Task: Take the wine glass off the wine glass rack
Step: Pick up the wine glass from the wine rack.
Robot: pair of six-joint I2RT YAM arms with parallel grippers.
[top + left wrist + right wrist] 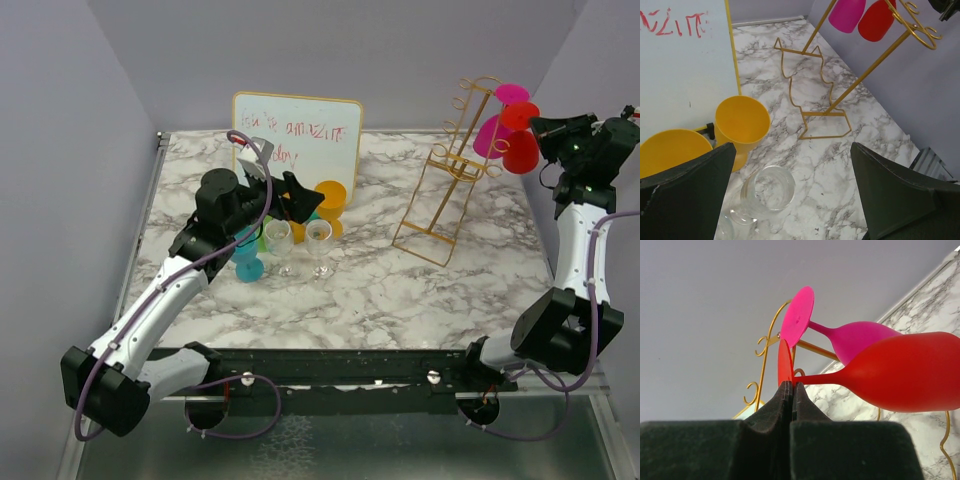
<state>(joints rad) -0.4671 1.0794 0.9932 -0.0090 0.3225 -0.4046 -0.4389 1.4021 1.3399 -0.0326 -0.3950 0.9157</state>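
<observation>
Top view: the wine glass rack (440, 200) stands near the desk's (400, 290) far right corner, and the red wine glass (520, 150) hangs high on it.

Left wrist: the left gripper (792, 145) is spread wide above a clear glass (767, 192).

Right wrist: the right gripper (791, 385) is pressed together at the red wine glass's foot.

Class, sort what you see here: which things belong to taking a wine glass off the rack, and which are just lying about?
Belongs to the job:
gold rack
red glass and pink glass, both hanging on it
right gripper, shut at the red glass's foot

Just lying about:
whiteboard
yellow cups
clear glasses
teal glass
left gripper, open
</observation>
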